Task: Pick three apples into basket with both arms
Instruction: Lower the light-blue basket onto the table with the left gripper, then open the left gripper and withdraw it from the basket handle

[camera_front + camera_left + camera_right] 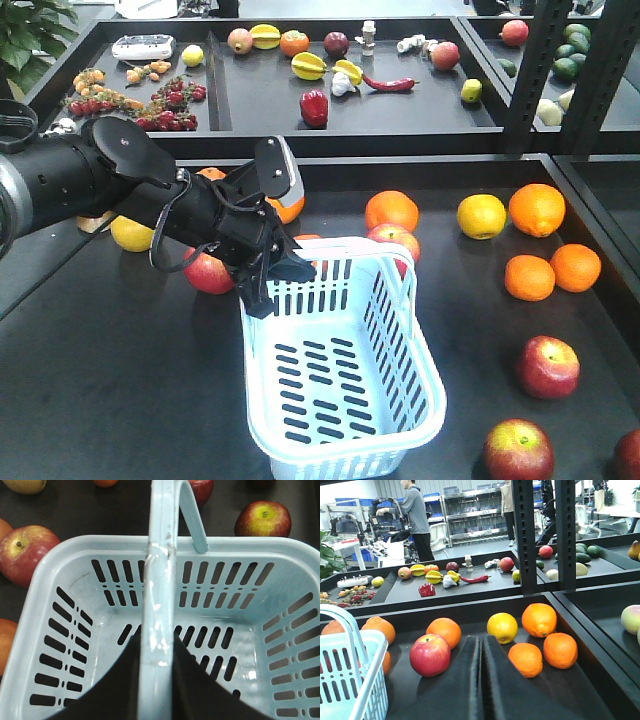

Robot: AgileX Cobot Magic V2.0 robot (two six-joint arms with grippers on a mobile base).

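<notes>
The pale blue basket (345,455) stands mid-table with nothing in it. My left gripper (268,272) is shut on one of its swing handles (160,580), reaching in from the left; in the left wrist view the black fingers (120,680) pinch the handle bar from both sides. Red apples lie around the basket: one (207,274) behind the left arm, one (395,238) behind the basket's far rim, and three (547,366) (518,450) at the front right. My right gripper (481,639) is shut on nothing, low over the table, right of an apple (430,654).
Oranges (536,208) (529,277) (392,210) and a yellow fruit (481,215) lie on the table's right half. Another yellow fruit (132,236) sits under the left arm. Raised trays (260,95) of mixed produce run along the back, with a black rack post (540,70).
</notes>
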